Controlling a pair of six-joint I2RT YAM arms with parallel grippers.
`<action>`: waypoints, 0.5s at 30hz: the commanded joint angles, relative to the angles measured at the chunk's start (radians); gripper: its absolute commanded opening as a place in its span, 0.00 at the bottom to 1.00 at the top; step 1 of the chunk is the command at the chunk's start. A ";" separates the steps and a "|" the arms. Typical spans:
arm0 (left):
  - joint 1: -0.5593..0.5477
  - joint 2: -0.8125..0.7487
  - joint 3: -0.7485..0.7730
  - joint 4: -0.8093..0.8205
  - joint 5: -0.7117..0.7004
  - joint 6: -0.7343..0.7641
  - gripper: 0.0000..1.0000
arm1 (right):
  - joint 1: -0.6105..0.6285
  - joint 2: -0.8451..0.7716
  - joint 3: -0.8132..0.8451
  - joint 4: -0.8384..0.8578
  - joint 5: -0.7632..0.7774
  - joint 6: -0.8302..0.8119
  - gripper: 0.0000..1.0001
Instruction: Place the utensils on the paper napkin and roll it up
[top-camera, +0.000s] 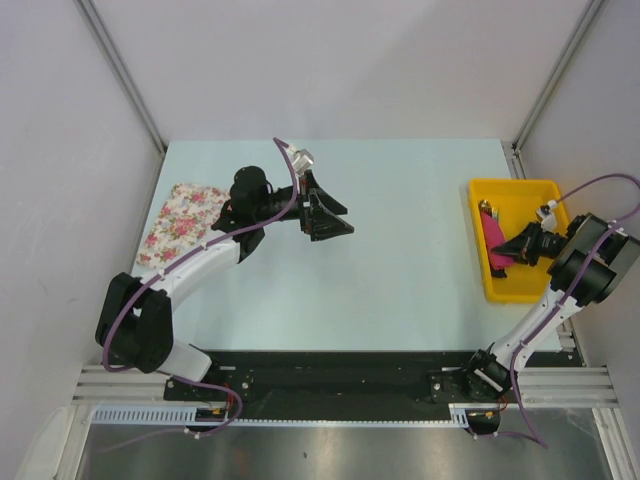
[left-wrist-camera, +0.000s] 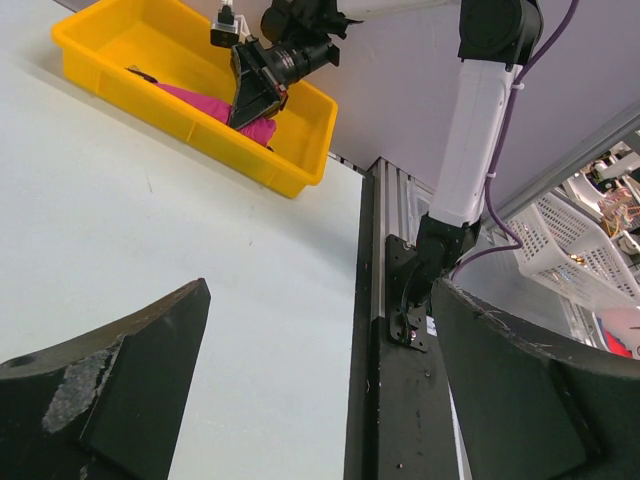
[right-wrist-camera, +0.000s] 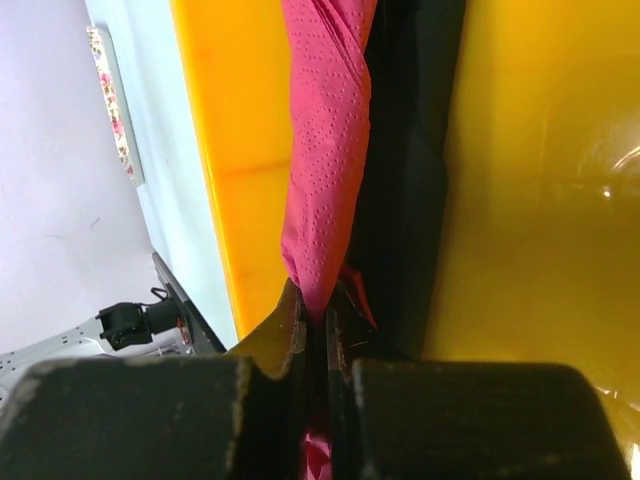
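Right gripper (right-wrist-camera: 318, 322) is pinching one paper napkin (right-wrist-camera: 325, 150) in one yellow tray (top-camera: 515, 186).
Left gripper (left-wrist-camera: 322, 300) is hanging spread wide near one floral cloth (top-camera: 180, 222).

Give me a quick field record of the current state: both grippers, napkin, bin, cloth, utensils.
left gripper: open, empty, over the left half of the table
right gripper: shut on the napkin, inside the bin
napkin: pink, bunched, lying in the bin
bin: yellow, at the table's right edge
cloth: floral, flat at the table's far left
utensils: partly visible in the bin, by the napkin
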 joint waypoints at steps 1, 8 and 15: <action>-0.004 0.005 0.045 0.019 0.022 -0.007 0.97 | -0.025 0.025 -0.008 -0.029 -0.067 0.021 0.00; -0.004 0.016 0.055 0.021 0.019 -0.013 0.96 | -0.008 0.018 -0.074 0.068 0.051 0.061 0.13; -0.004 0.017 0.062 0.017 0.019 -0.014 0.97 | -0.002 -0.011 -0.062 0.102 0.114 0.110 0.35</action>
